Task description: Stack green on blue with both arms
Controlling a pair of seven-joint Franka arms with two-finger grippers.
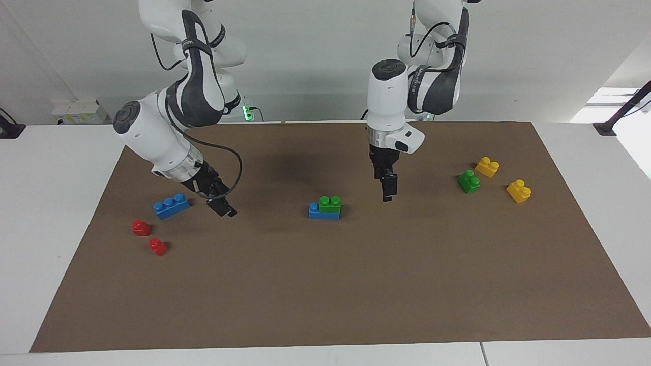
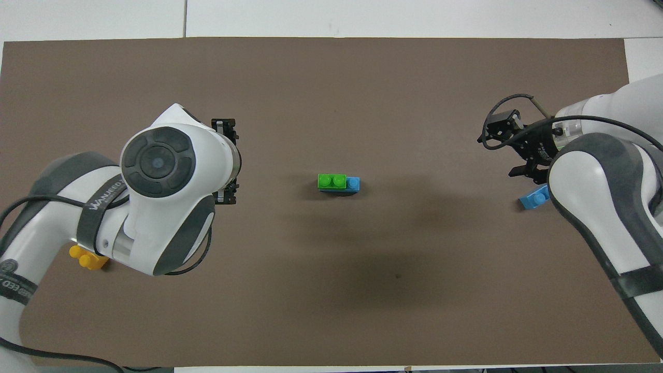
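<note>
At frame centre, the green brick [image 1: 330,204] sits on the blue brick [image 1: 320,212]. The left gripper [image 1: 388,190] and right gripper [image 1: 222,205] hover empty beside it; their fingers are fully open.

White surface [image 1: 61,203] with a seam between panels at the edge farthest from the robots. Brown mat [image 1: 325,284] covers most of it, edges straight, soft shadows mid-mat. Plain white wall [image 1: 315,56] at the robots' end. Small white box [image 1: 79,111] against the wall at the right arm's end. Green indicator light [image 1: 247,113] at the wall base. Black clamp mounts [image 1: 605,128] on the surface corners. Bright window glare [image 1: 610,104] at the left arm's end.
</note>
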